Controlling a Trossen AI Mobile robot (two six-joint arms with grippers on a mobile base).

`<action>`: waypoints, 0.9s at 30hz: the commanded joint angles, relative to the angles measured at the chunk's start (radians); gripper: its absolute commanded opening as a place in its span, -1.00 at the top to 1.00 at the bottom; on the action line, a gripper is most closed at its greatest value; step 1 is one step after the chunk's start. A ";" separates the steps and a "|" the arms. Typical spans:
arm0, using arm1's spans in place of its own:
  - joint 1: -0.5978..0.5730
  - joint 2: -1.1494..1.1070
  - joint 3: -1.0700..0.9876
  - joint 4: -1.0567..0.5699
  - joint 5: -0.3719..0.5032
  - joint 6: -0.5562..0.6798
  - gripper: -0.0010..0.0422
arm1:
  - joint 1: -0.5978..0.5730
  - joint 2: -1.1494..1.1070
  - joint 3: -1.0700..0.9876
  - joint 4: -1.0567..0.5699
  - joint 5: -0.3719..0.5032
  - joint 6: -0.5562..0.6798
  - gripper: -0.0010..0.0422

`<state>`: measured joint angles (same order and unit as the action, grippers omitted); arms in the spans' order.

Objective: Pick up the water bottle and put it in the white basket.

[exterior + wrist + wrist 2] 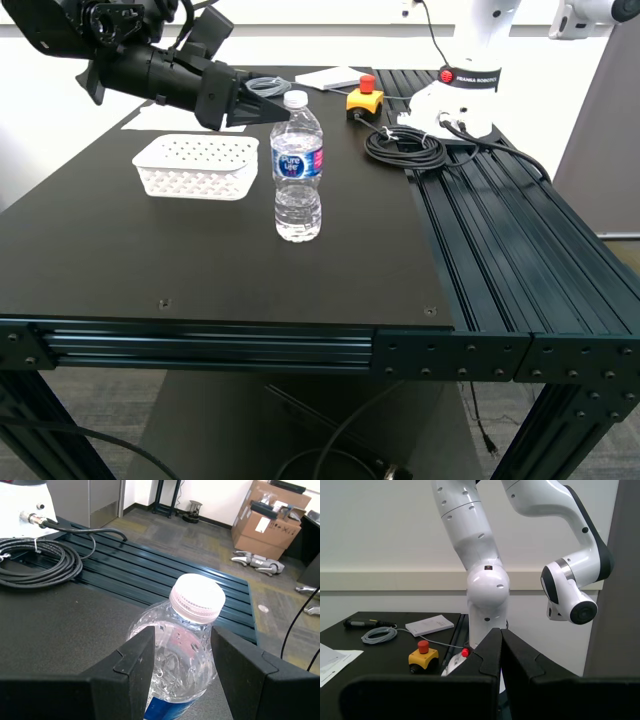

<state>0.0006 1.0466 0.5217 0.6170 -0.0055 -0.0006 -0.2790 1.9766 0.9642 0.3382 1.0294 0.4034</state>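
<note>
Water bottle upright on table; my first tool open astride its neck; my second tool closed, empty.

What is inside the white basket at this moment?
Nothing visible: the white basket shows only its perforated floor. Its near wall hides a strip of that floor. The water bottle stands outside, beside it, on the table.

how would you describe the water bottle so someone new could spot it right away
On the black tabletop, look just to the exterior view's right of the white basket, where my first pincer hangs open by a cap. There stands the water bottle: upright, clear and ribbed, white-capped, with a blue and pink label, the only tall see-through thing there.
</note>
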 commanded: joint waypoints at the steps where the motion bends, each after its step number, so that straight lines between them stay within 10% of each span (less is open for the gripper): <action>1: 0.000 0.000 0.002 0.003 0.000 0.000 0.95 | -0.017 0.000 0.001 0.003 -0.059 0.071 0.27; 15: 0.000 0.000 0.002 0.003 0.000 0.000 0.95 | -0.088 0.002 0.001 0.031 -0.315 0.214 0.27; 27: 0.000 0.000 0.002 0.003 0.000 0.000 0.95 | -0.093 0.001 0.037 0.055 -0.364 0.161 0.22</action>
<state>0.0010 1.0466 0.5217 0.6170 -0.0055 -0.0006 -0.3721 1.9778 0.9920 0.3904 0.6632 0.5735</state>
